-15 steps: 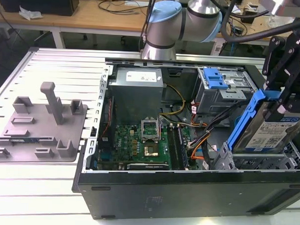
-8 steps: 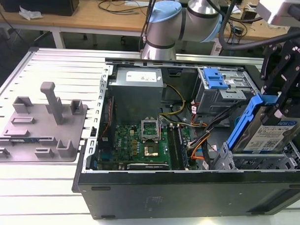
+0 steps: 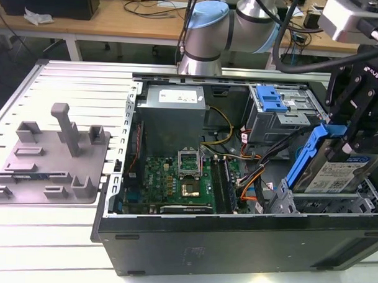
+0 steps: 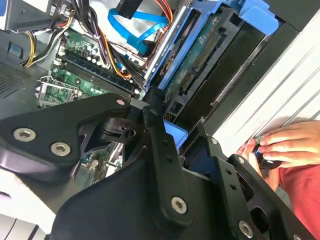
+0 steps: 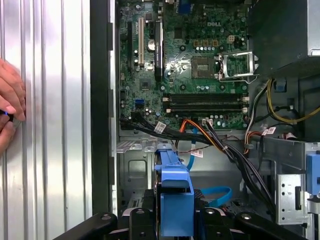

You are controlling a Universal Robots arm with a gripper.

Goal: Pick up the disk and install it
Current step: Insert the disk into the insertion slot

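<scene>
- First, at the exterior view's left, the grey stand (image 3: 52, 155) lies on the ribbed table (image 3: 23, 254). No drive rests on it, so I judge the pick-up step complete.
- In the middle, the computer case (image 3: 235, 248) lies open. The motherboard (image 3: 175, 178) and the power supply (image 3: 174, 107) are exposed.
- Further toward the exterior view's right, a small blue tab (image 3: 270, 98) sits on the upper drive cage, well apart from my load.
- At the exterior view's right, my gripper (image 3: 346, 136) holds the disk (image 3: 337, 174). My fingers pinch the end of its blue bracket (image 5: 175, 195).
- The disk is tilted, label side facing the exterior camera. Its lower end is in or just above the drive bay (image 3: 336, 205) at that corner of the case. I cannot tell whether it touches the bay rails.
- Status, as I judge it: the disk is not yet level or seated, so installation is under way but unfinished.
- Outside the case wall, a person's hand (image 5: 10, 107) rests on the table, apart from my gripper.
</scene>
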